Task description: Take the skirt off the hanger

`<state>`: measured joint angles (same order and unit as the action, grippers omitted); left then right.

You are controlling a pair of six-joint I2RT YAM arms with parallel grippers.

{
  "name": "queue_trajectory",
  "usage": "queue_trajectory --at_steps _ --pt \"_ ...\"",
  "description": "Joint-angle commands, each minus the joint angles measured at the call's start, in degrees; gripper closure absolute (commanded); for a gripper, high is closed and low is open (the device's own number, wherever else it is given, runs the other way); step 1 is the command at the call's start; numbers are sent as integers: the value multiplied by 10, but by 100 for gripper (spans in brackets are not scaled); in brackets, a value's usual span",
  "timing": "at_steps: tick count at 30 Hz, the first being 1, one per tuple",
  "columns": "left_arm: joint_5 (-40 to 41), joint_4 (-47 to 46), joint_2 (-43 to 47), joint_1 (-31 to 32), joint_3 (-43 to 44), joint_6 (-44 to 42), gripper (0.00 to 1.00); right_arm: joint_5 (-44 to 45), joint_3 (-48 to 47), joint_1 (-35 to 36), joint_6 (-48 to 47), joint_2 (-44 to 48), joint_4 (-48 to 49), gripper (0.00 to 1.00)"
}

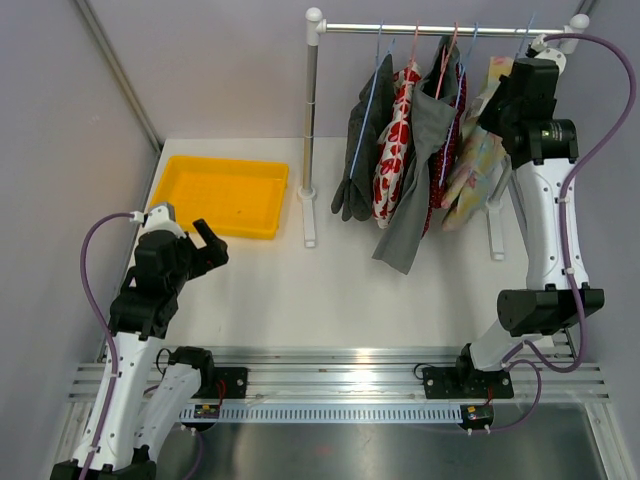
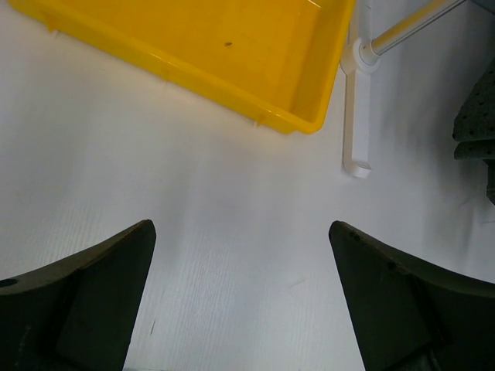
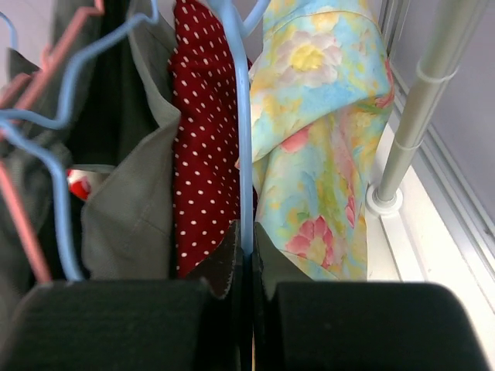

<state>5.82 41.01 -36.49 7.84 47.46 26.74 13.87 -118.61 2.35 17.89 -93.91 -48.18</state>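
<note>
Biggest worry here: the right gripper [image 3: 246, 249] is pinched tight on the thin wire of a blue hanger [image 3: 245, 139]. That wire looks slick, so it could twist or slide between the fingers once anything pulls on it. Everything on the rail [image 1: 440, 27] is packed together too, so tugging one hanger sideways could drag the red polka-dot piece [image 3: 203, 154] or the grey garment [image 3: 131, 216] along, or pop a neighbour's hook off. The rack [image 1: 312, 120] looks light, so a hard yank might tip it.

I'm guessing the skirt [image 3: 325, 131] is the floral one at the far right end of the rail, but I honestly can't tell whether the clamped hanger carries it or the polka-dot piece. The floral cloth hangs just beside the wire, on its right in the wrist view, right up against that side's finger.

The left gripper [image 1: 205, 245] is spread wide with nothing in it. It hovers over the table [image 2: 232, 170] near the yellow tray [image 1: 225, 195], well apart from the clothes, so it's no help with the cloth from there.
</note>
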Motion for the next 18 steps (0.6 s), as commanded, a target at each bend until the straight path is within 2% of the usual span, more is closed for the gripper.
queue_trajectory --at_steps 1,5,7,10,11,13,16,17,18 --pt "-7 -35 -9 2 32 -9 1 -2 -75 2 -14 50 26 100" --pt "-31 -45 -47 15 136 -11 1 2 -90 2 -16 73 -2 100" --pt "-79 -67 -92 29 215 -33 1 -7 -68 2 -10 99 -11 100" --pt "-132 -78 -148 84 337 -66 1 -38 -4 1 5 147 -15 100" --pt "-139 -78 -186 128 369 -74 1 -44 13 2 10 158 -16 100" --pt "-159 -95 -217 175 428 -83 1 -69 75 1 23 197 -5 100" --pt "-191 -149 -265 276 447 -92 1 -116 140 2 42 235 -9 100" --pt "-189 -164 -275 338 444 -99 1 -128 152 2 47 243 -13 100" --pt "-187 -188 -300 370 441 -107 1 -154 175 2 58 261 -16 100"
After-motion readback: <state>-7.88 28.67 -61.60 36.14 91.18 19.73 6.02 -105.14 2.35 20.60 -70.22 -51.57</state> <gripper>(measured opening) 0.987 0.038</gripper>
